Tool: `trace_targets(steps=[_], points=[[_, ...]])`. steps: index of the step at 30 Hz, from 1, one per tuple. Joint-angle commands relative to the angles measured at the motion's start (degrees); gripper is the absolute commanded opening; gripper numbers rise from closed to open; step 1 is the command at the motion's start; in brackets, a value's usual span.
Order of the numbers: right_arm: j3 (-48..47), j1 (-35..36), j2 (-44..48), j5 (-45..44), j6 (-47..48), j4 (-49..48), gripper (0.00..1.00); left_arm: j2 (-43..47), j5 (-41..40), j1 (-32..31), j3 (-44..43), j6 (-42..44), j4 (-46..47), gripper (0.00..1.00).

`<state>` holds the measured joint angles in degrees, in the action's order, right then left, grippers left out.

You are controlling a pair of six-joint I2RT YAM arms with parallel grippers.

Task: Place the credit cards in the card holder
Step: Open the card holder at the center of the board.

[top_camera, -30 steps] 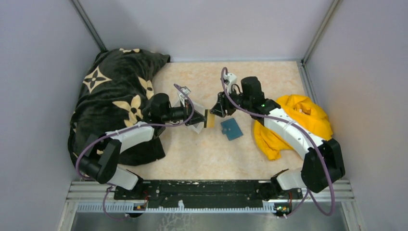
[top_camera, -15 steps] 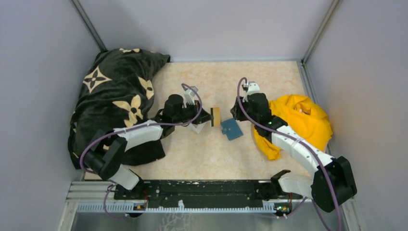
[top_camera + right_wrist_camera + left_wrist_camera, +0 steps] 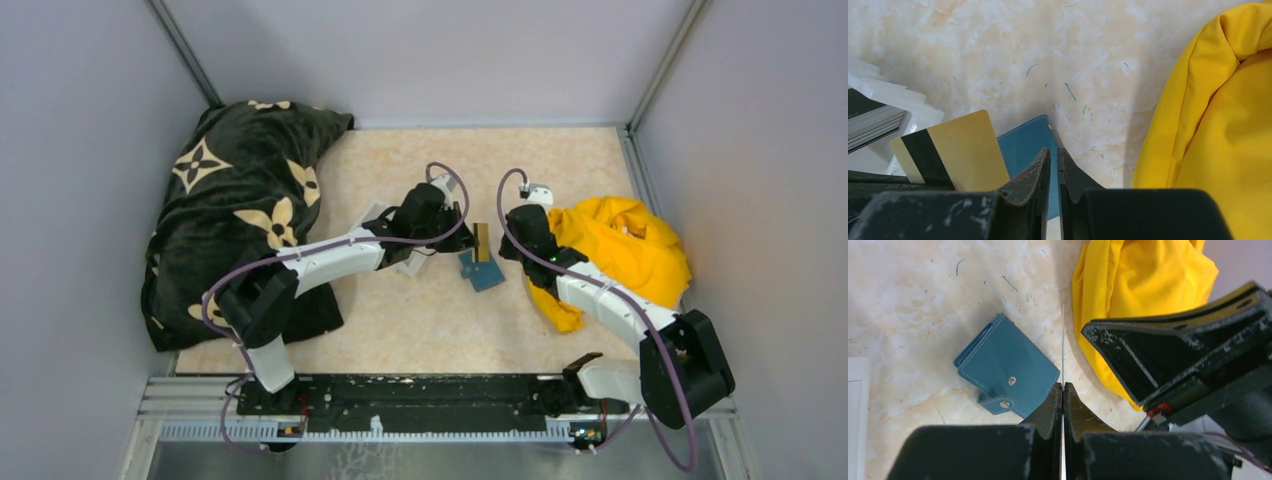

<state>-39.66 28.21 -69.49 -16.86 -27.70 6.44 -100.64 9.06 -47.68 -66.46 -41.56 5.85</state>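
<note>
The teal card holder (image 3: 484, 271) lies closed and flat on the marble-patterned table; it also shows as the card holder (image 3: 1008, 371) with its snap strap, and as the card holder (image 3: 1029, 142). My left gripper (image 3: 472, 240) is shut on a yellow credit card (image 3: 481, 242), held upright just above the holder's far edge. The left wrist view shows that card (image 3: 1063, 340) edge on between my left gripper (image 3: 1063, 388). The card (image 3: 955, 152) has a black stripe. My right gripper (image 3: 507, 247) hovers at the holder's right side. Its jaws are almost together with nothing between them, right gripper (image 3: 1054, 152).
A white plastic tray (image 3: 883, 92) holding several grey cards (image 3: 870, 127) sits left of the holder. A crumpled yellow cloth (image 3: 620, 245) lies under and right of the right arm. A black patterned blanket (image 3: 240, 195) covers the left side. Grey walls enclose the table.
My left arm has swung right, carrying the yellow card from beside the tray to above the card holder. My right gripper drew back toward the yellow cloth and its jaws closed.
</note>
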Motion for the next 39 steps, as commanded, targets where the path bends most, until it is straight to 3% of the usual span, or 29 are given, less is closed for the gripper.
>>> trace_targets(steps=[1, 9, 17, 39], points=[[0.22, -0.35, 0.06, -2.55, -1.66, -1.56, 0.10, -3.21, -7.59, -1.91, -6.22, -0.97, -11.34, 0.00], [0.34, -0.22, -1.03, -2.13, -2.90, -1.31, 0.10, -7.97, -18.18, -6.27, -14.60, -1.69, -24.41, 0.00], [0.98, 0.53, -2.23, -0.82, -2.55, -1.92, 0.10, -9.23, -22.59, -9.01, -16.65, -3.50, -28.70, 0.00], [0.22, 4.79, -6.79, 1.18, -1.01, -2.84, 0.06, -0.93, -27.70, -10.85, -9.22, -9.42, -31.34, 0.00]])
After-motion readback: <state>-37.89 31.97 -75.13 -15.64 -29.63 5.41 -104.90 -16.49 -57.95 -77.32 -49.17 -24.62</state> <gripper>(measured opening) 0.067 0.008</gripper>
